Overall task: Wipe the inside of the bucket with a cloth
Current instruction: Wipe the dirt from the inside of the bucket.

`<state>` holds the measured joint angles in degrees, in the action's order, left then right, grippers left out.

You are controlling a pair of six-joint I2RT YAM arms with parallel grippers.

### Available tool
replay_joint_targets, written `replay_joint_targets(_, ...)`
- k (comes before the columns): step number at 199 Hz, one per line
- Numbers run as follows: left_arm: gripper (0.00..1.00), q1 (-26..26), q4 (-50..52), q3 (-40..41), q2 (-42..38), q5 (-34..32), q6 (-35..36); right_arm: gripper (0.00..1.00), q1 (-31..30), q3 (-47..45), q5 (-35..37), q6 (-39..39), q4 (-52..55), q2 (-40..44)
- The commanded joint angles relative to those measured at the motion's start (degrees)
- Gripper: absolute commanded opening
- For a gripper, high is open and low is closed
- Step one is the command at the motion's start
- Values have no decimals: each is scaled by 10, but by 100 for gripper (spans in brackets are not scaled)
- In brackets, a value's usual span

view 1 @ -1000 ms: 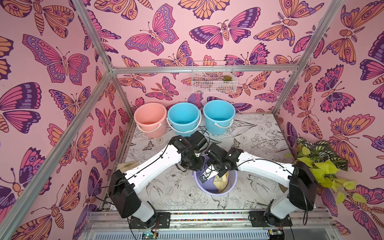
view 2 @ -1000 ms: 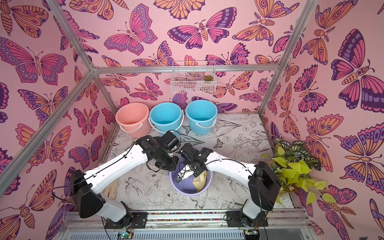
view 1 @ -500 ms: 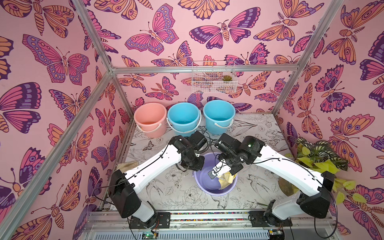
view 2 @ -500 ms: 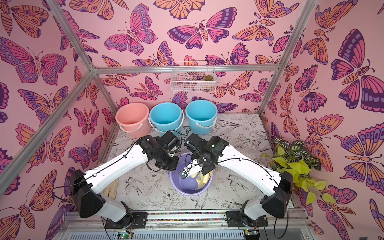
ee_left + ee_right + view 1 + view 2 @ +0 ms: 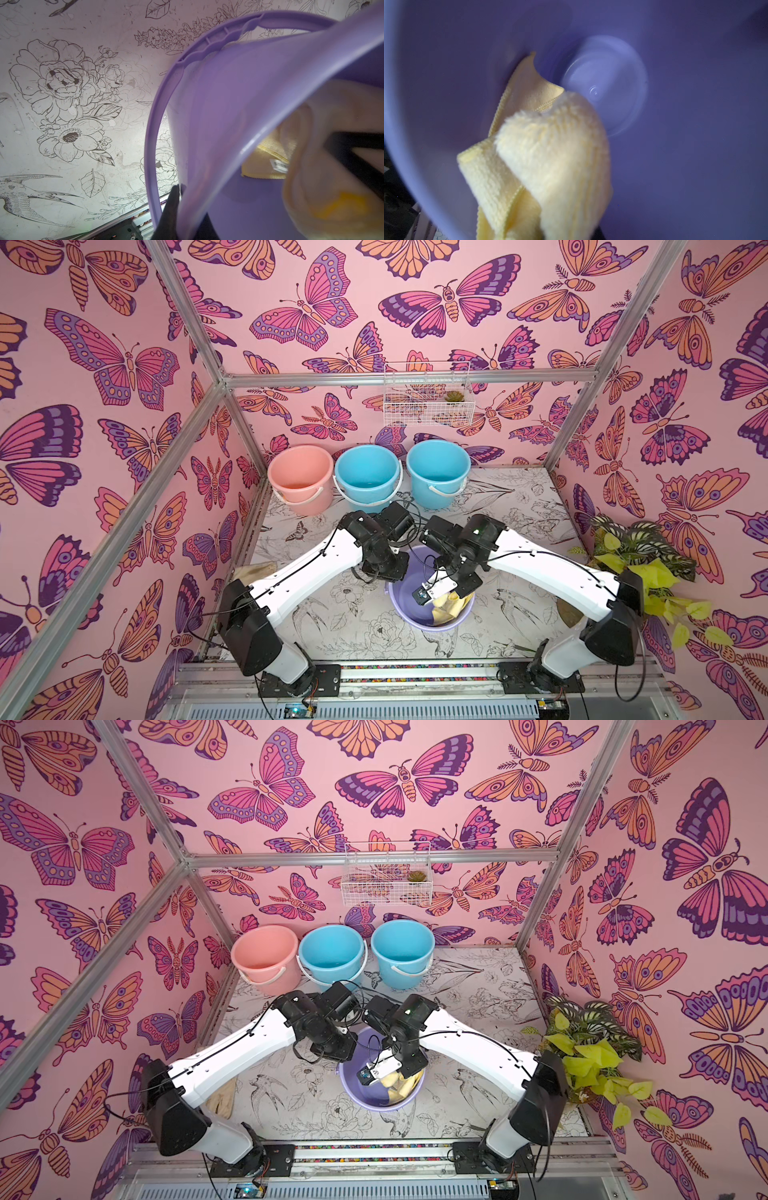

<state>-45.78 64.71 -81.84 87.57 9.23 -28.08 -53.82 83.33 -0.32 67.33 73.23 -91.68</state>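
Note:
In both top views a purple bucket (image 5: 409,616) (image 5: 361,1100) stands near the table's front. My left gripper (image 5: 390,577) (image 5: 341,1058) is shut on its left rim. In the left wrist view the dark fingertips (image 5: 175,193) pinch the bucket's wall (image 5: 228,93) beside its lowered handle (image 5: 153,124). My right gripper (image 5: 451,597) (image 5: 399,1077) reaches down into the bucket, shut on the pale yellow cloth (image 5: 451,608) (image 5: 401,1088). The right wrist view shows the cloth (image 5: 550,155) hanging bunched over the bucket's floor (image 5: 608,83), hiding the fingers.
A pink bucket (image 5: 301,477) and two blue buckets (image 5: 368,477) (image 5: 438,470) line the back wall. A tan rag (image 5: 255,570) lies at the table's left edge. A leafy plant (image 5: 640,564) fills the right side. A wire basket (image 5: 428,400) hangs on the back wall.
The right arm's elbow has swung up and out to the right, and the cloth has shifted inside the bucket. The left arm has held still on the rim.

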Motion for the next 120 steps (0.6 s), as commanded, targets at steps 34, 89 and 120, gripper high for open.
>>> replay_joint_targets(34, 0, -2, -2, -12, 9, -1, 4, 0, -12, -61, -40, 3, -81, -46)
replay_joint_targets(89, 0, -2, -2, -16, 12, 0, 5, 0, -12, -138, -32, 10, -194, -90)
replay_joint_targets(120, 0, -2, -1, -15, 10, -2, 4, 0, -12, -168, -44, 4, -250, -117)
